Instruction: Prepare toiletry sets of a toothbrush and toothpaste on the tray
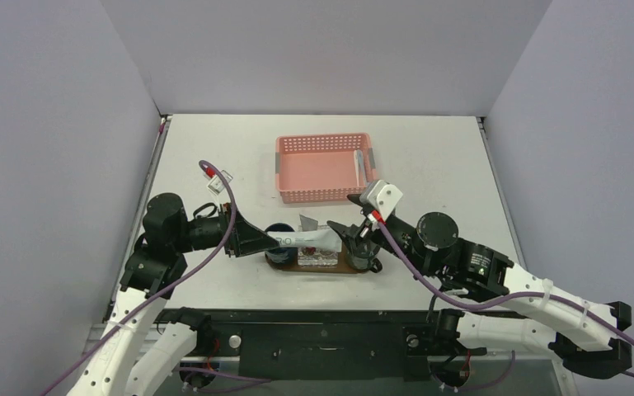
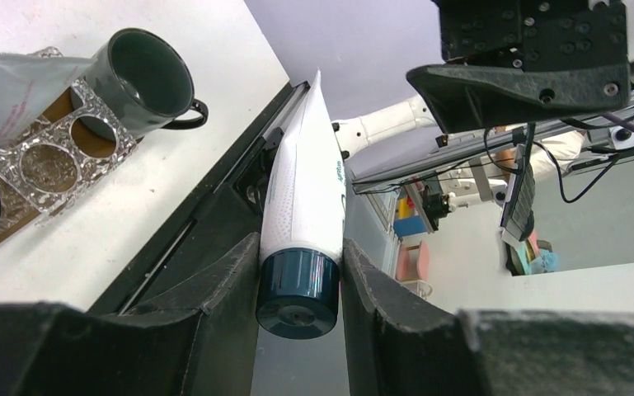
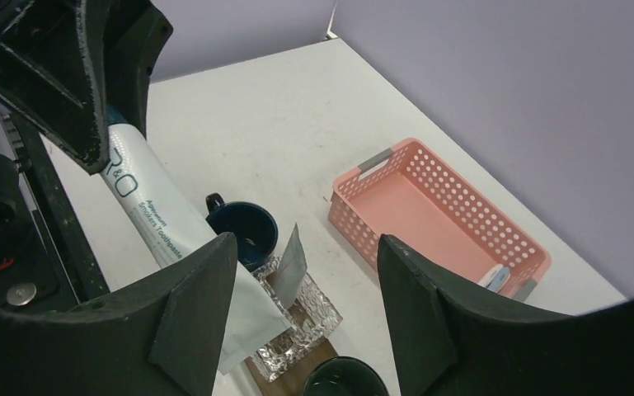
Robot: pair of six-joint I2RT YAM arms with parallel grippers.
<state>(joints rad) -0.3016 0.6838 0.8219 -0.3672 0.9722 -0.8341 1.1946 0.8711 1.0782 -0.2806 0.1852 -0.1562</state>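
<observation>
Left gripper is clenched on the toothpaste tube; fingers pinch it right at the shoulder, above the dark cap; the tube sticks out level toward the right arm, off the table, above the blue mug and the clear holder at the tray's left end.

Right gripper is partly open and holds nothing; the tube's crimped end sits just beside one of its fingers, not between them as far as I can tell.

Handling, my read: the tube is light, with a glossy, slippery skin; the body is soft and will dent or squirm under a hard squeeze; the cap and shoulder are the stiff part, so the current hold is the good one. For a second grasp, take the flat crimp or go across the flat faces near it with light force; avoid mid-body.

A toothbrush lies in the pink basket, tight along the wall; probably stiff, thin and light; awkward to get fingers around there; take it mid-handle.

A grey tube stands in the holder; a dark mug is at the tray's right end.
</observation>
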